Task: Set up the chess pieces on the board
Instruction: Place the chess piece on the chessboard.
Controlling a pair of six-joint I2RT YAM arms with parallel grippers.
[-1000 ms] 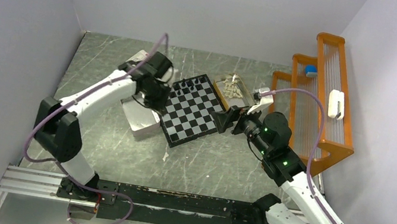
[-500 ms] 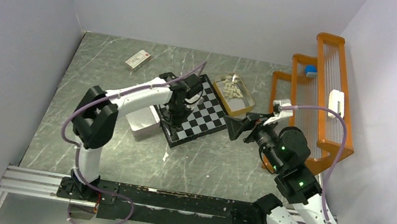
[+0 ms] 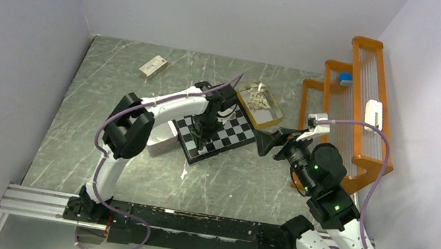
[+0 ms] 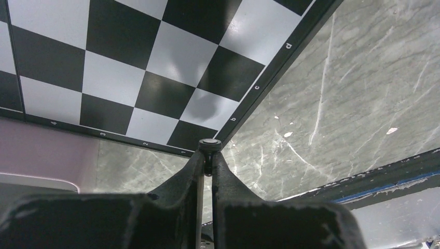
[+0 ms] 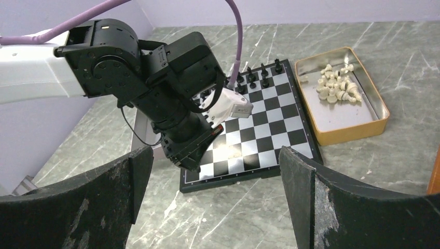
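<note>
The board (image 3: 235, 131) lies mid-table and also shows in the left wrist view (image 4: 155, 62) and the right wrist view (image 5: 270, 124). Several black chess pieces (image 5: 258, 75) stand along its far edge. Cream-white pieces (image 5: 336, 85) lie in a tan tray (image 5: 353, 132) to the board's right. My left gripper (image 3: 200, 140) hangs over the board's near-left corner and is shut on a small black chess piece (image 4: 209, 142), whose round base shows at the fingertips. My right gripper (image 3: 266, 144) is open and empty, just right of the board, jaws wide apart in its own view (image 5: 215, 181).
A white rectangular box (image 3: 159, 135) sits left of the board under my left arm. A small white carton (image 3: 153, 66) lies at the far left. An orange stepped rack (image 3: 352, 119) stands along the right wall. A paper scrap (image 3: 184, 173) lies on the table in front of the board.
My left arm has moved down and a little way over from the board's left side to its near-left corner, carrying the black piece. My right gripper has drawn back a little to the right.
</note>
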